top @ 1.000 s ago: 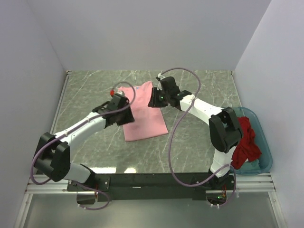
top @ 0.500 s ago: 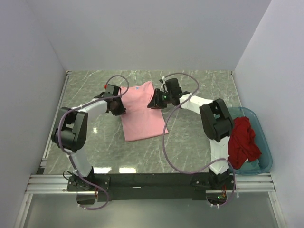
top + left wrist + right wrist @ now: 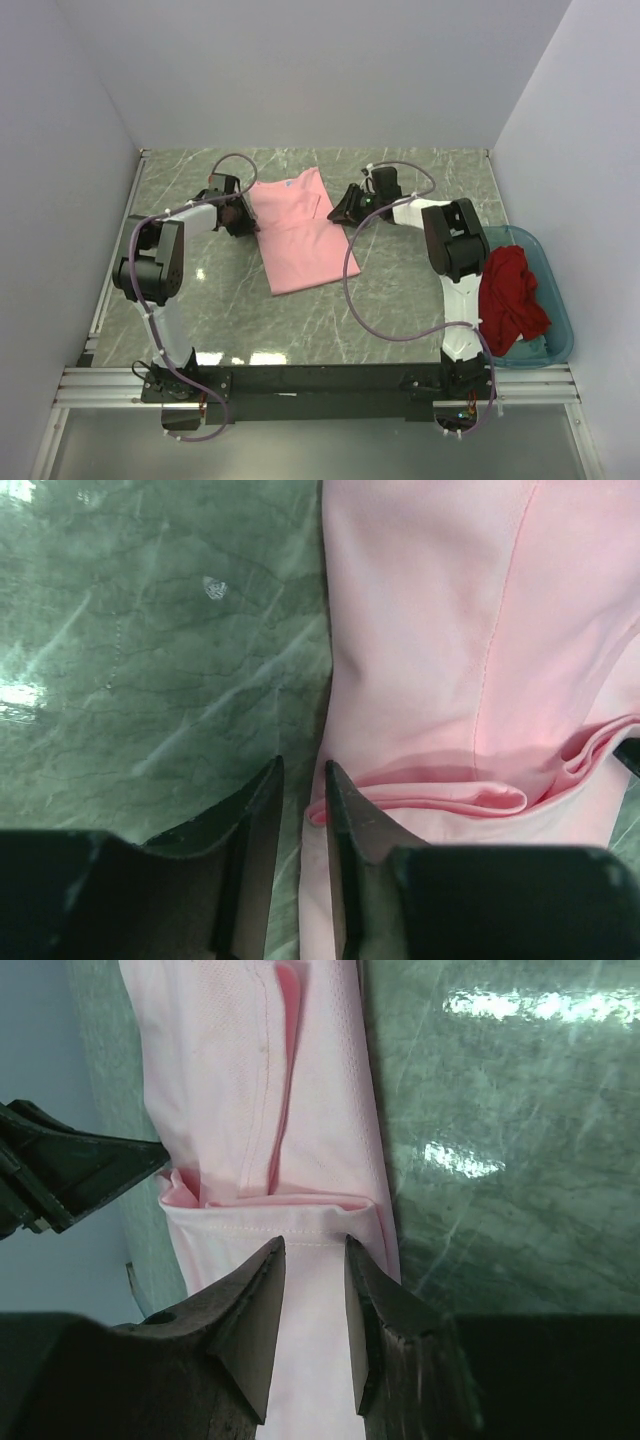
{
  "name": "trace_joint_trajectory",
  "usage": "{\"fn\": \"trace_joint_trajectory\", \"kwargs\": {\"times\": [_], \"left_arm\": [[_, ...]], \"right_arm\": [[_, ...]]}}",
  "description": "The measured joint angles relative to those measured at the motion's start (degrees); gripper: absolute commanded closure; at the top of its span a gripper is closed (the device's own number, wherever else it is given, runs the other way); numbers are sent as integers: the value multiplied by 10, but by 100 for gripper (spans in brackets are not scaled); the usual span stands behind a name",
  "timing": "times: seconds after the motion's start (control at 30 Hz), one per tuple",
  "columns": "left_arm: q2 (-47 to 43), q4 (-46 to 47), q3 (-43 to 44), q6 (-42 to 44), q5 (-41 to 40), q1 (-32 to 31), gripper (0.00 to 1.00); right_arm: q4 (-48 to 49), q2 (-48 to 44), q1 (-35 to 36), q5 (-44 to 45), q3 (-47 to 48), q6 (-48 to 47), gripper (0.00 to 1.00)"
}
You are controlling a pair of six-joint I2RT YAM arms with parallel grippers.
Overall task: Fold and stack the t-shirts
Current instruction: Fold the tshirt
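Pink t-shirt [image 3: 298, 235], folded lengthwise, was laid at the centre of the desk [image 3: 420, 290]; left jaws at its 9 o'clock and right jaws at 3 o'clock were held narrowly parted, empty.

1. T-shirt on the table [image 3: 297, 233]: plain light pink with no print. Stitching is the same pink, and the folds shade to a deeper rose in the wrist views.
2. Second t-shirt [image 3: 512, 300]: solid bright red, unpatterned.
3. Tub [image 3: 558, 312]: translucent teal.
4. Table [image 3: 420, 290]: dark grey-green marble pattern with pale whitish veins and white glare patches.
5. Left arm [image 3: 150, 265] and right arm [image 3: 455, 250]: white shells with black joints.
6. Left end effector [image 3: 300, 770] and right end effector [image 3: 315, 1245]: black fingers.
7. Cables [image 3: 346, 272]: dull mauve.
8. Walls [image 3: 300, 70]: plain pale lavender-grey.
9. Front rail [image 3: 320, 382]: black, with a silver ribbed edge.
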Motion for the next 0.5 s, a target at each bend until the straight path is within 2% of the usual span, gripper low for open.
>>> {"fn": "trace_joint_trajectory", "kwargs": {"times": [0.17,0.23,0.37,0.5], "left_arm": [[-12,-8,0,3,-4,7,52],[-35,-19,-4,3,-11,10,50],[-140,-21,-53,-10,-15,10,52],[-256,-16,-128,-42,-3,-28,57]], "right_arm": [[-8,-34,-3,-2,-28,-14,62],[-8,-73,-3,-2,-60,-17,62],[5,-160,-3,-15,-128,-17,62],[34,-211,-3,-55,-193,-14,62]]}}
